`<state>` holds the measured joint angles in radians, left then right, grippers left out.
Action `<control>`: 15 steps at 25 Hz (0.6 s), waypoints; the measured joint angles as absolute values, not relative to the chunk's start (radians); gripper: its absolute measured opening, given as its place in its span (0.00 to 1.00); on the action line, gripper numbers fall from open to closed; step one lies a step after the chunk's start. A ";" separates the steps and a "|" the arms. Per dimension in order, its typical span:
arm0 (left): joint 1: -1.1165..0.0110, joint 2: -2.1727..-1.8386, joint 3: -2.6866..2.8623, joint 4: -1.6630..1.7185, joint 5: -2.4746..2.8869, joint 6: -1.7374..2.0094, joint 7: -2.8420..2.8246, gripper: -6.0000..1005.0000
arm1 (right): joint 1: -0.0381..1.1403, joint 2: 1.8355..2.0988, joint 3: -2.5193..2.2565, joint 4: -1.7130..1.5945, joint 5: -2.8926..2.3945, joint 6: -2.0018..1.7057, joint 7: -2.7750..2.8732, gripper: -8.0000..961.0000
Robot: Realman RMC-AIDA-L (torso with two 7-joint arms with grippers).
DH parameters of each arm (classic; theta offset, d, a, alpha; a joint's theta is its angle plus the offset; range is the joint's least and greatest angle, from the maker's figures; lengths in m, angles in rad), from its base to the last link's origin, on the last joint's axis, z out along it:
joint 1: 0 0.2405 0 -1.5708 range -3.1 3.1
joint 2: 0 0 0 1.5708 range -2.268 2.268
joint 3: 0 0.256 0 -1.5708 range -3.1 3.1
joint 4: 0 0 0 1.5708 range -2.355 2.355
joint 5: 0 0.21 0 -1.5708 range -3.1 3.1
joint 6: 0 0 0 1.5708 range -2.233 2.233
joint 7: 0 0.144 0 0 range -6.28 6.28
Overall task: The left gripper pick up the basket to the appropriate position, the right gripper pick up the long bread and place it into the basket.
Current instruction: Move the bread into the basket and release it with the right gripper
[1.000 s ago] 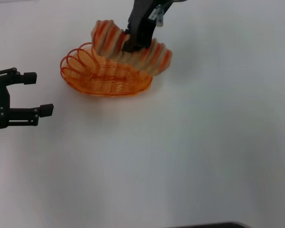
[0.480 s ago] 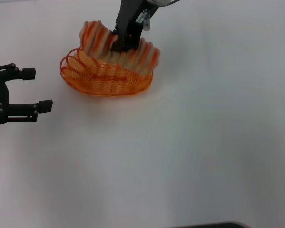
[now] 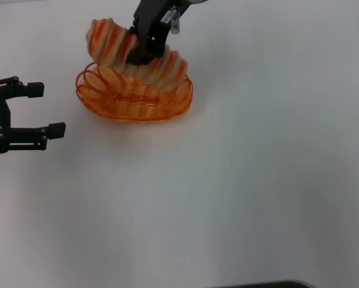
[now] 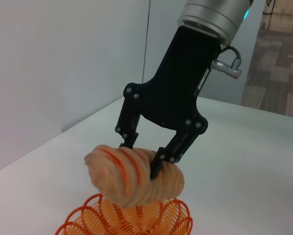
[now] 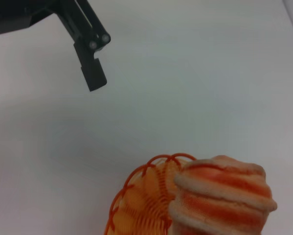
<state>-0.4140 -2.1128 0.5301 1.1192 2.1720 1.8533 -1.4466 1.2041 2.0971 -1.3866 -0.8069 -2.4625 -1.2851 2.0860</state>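
1. Black and two-fingered, the left gripper sits nearest the camera in the head view, at the left edge of the white table. Its fingers stand apart with nothing between them. It is well apart from the basket and points toward it.
2. Orange wire forms the basket, which rests on the table farther back, beyond and to the right of the left gripper. Nothing grips it. Its looped rim is also visible in the right wrist view.
3. Striped tan and orange-red, the long bread hangs over the far rim of the basket, tilted, with its left end raised and its right end low over the basket. Whether the low end touches the wire cannot be told.
4. Farthest back, the right gripper comes down from above and is clamped on the middle of the long bread. The left wrist view shows both fingertips pressed into the top of the loaf, one on each side.
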 joint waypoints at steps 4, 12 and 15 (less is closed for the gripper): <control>-0.415 -2.112 0.530 1.121 2.172 1.853 -1.448 0.90 | 1.202 2.097 -1.385 -0.804 -2.451 -1.275 2.086 0.54; -0.416 -2.113 0.529 1.120 2.173 1.847 -1.449 0.90 | 1.203 2.097 -1.384 -0.788 -2.444 -1.258 2.086 0.65; -0.417 -2.112 0.529 1.119 2.174 1.842 -1.449 0.90 | 1.195 2.097 -1.382 -0.787 -2.438 -1.245 2.086 0.69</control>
